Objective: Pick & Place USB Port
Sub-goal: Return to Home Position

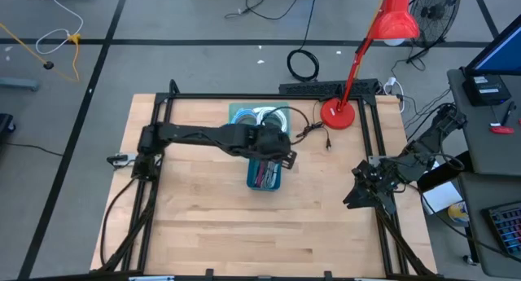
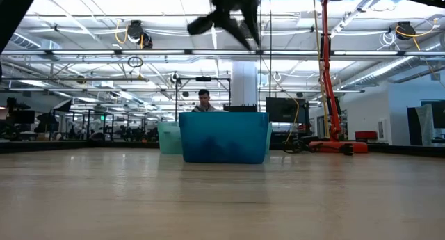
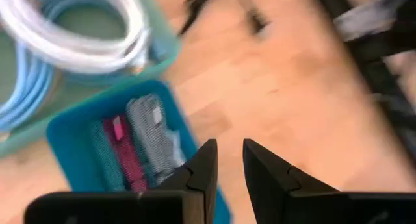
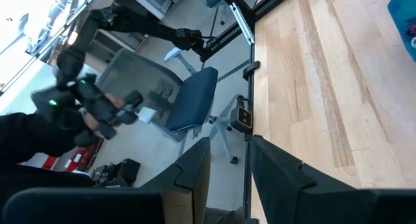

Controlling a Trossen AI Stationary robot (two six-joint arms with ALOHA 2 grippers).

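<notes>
Nearest you, the front of the worktop (image 1: 212, 224) is bare wood. Farther in, near the middle, stands the blue bin (image 2: 224, 144), and your left claw (image 3: 230, 146) hangs above it, well clear of the rim. Its fingers are set slightly apart with a narrow gap, and nothing is pinched between them. You can see the bundled cables (image 3: 133, 146) lying inside the blue bin, one reddish and one grey braided. I cannot tell which of them is the black USB cable.

Just behind the blue bin sits the green bin (image 2: 169, 137), touching or nearly touching it, with coils of white cable (image 3: 78, 36) inside.

Your right arm waits folded at the right edge of the worktop. The right claw (image 4: 231, 143) points inward over the worktop, nearly level, its fingers also a little apart and empty.

At the far right corner of the worktop stands the red lamp (image 1: 337, 114). Beyond the worktop, a person (image 2: 204, 99) shows behind the bins.
</notes>
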